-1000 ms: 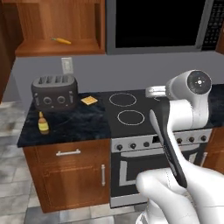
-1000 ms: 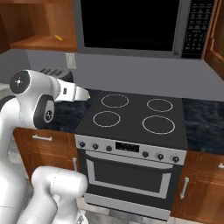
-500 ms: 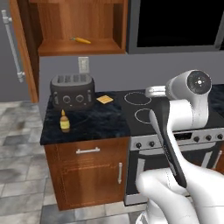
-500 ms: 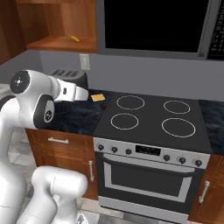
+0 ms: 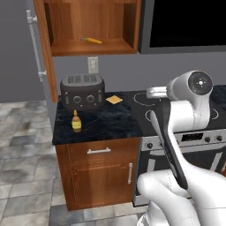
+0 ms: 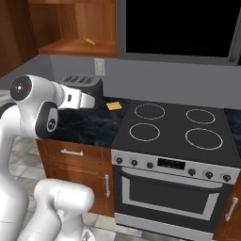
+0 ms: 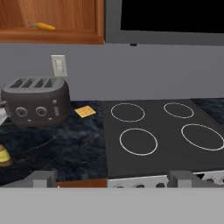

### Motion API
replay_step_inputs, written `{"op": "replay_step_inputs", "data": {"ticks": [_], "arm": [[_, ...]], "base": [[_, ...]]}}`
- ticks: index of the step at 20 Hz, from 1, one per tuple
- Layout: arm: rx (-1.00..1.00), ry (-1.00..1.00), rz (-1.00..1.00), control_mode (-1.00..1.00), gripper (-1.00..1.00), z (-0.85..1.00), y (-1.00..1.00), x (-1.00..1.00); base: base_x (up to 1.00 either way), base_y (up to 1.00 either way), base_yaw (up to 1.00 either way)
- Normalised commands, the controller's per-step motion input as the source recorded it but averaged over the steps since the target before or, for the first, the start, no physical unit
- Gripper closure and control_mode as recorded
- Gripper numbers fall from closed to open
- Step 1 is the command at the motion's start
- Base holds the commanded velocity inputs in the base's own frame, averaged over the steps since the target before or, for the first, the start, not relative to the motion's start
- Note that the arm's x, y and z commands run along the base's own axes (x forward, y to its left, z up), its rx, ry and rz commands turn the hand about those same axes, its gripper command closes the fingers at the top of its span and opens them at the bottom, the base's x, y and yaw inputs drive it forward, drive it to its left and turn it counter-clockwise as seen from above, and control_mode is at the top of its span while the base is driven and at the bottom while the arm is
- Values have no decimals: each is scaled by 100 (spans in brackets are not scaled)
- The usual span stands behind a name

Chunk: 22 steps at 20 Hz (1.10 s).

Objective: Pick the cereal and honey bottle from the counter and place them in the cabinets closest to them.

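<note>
Dark stone-look counter [image 5: 110,121], shiny, with faint blue swirls. Red-brown wood on the open cabinets [image 5: 92,26] up high, smooth with a soft shine. Same wood on the low cupboard [image 5: 99,176], with small silver metal handles. Dark grey toaster [image 5: 82,91], smooth and a bit glossy. Flat black glassy stove top [image 6: 174,129]. Amber see-through look on the little honey bottle [image 5: 76,121]. Matt grey wall [image 7: 153,72] behind.
</note>
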Motion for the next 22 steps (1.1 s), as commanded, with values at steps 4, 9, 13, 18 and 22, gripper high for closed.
{"op": "replay_step_inputs", "data": {"ticks": [4, 9, 13, 18, 22], "arm": [[0, 0, 0, 100, -100, 0, 0, 0], [0, 0, 0, 100, -100, 0, 0, 0], [0, 0, 0, 100, -100, 0, 0, 0], [0, 0, 0, 100, -100, 0, 0, 0], [0, 0, 0, 100, -100, 0, 0, 0]], "base": [[8, 0, 0], [38, 0, 0], [37, 2, 0], [37, 0, 0], [39, 0, 0]]}}
